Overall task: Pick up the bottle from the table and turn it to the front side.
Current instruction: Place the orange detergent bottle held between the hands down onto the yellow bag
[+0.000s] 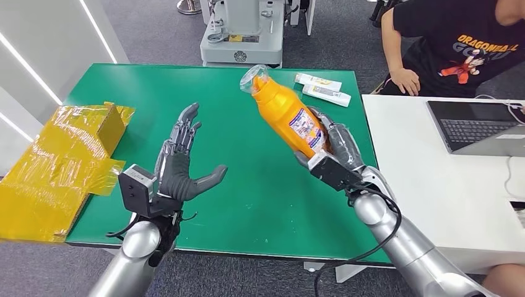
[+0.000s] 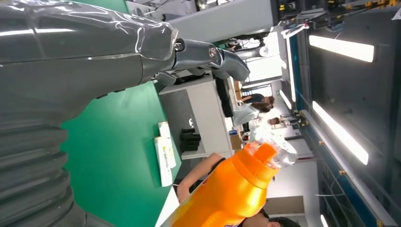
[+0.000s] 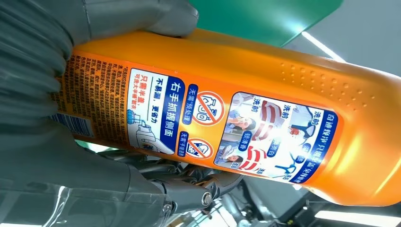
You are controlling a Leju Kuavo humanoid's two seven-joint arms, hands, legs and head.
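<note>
While the bottle [image 1: 286, 112] is gripped low by the right hand [image 1: 334, 148] — lifted clear of the green table [image 1: 247, 204], tilted — the left hand [image 1: 182, 167] waits beside it, fingers spread, empty. A slip is risked if the top-heavy body is rotated quickly.

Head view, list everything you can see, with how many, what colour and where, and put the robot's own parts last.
bottle: one, orange with a clear wrapped cap, held up tilted over the table's right half
table: one, green, in front of the robot
tubes: two, white, lying side by side near the table's far right corner
box: one, wrapped in yellow film, at the table's left edge
desk: one, white, right of the table
laptop: one, dark, open on the desk
person: one, black printed shirt, seated behind the desk
left hand: one, grey, raised with fingers spread, holding nothing
right hand: one, grey, gripping the bottle's lower part
</note>
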